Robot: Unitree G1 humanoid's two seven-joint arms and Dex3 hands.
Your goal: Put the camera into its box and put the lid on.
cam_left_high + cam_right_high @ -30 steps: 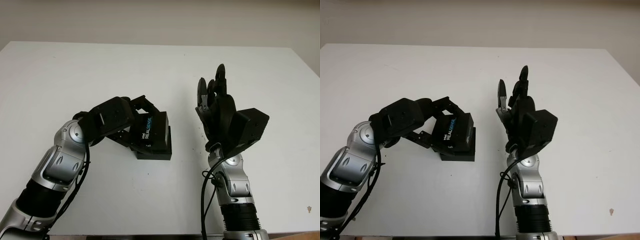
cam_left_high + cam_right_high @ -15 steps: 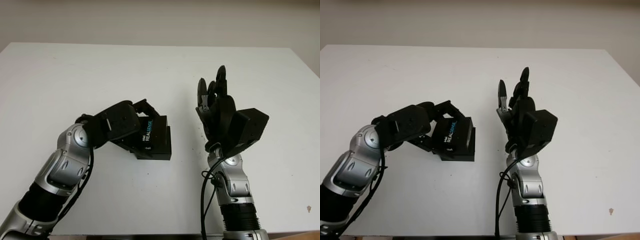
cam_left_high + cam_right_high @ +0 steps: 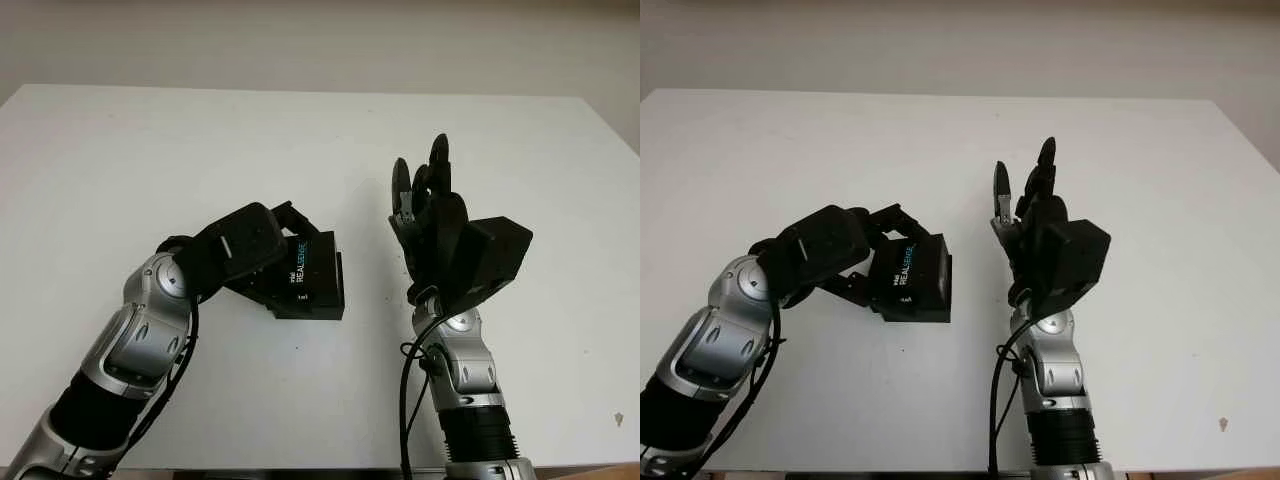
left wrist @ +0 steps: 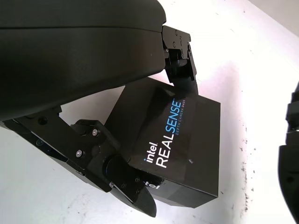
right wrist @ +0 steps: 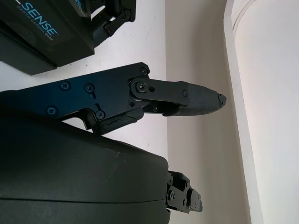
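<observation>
the lid (image 3: 312, 268) has come down from its raised tilt and now sits lower and nearly level on the box (image 3: 318, 305) (only the box's bottom edge peeks out beneath). the left robot hand (image 3: 262, 262) gripping it has dropped closer to the counter (image 3: 150, 150).

One black box (image 3: 318, 293) is sitting on the white bench (image 3: 150, 150) toward its near edge, with one printed lid (image 4: 173, 140) lying on top of it. Two robot hands are showing: the left robot hand (image 3: 262, 252) and the right robot hand (image 3: 425, 200).
</observation>
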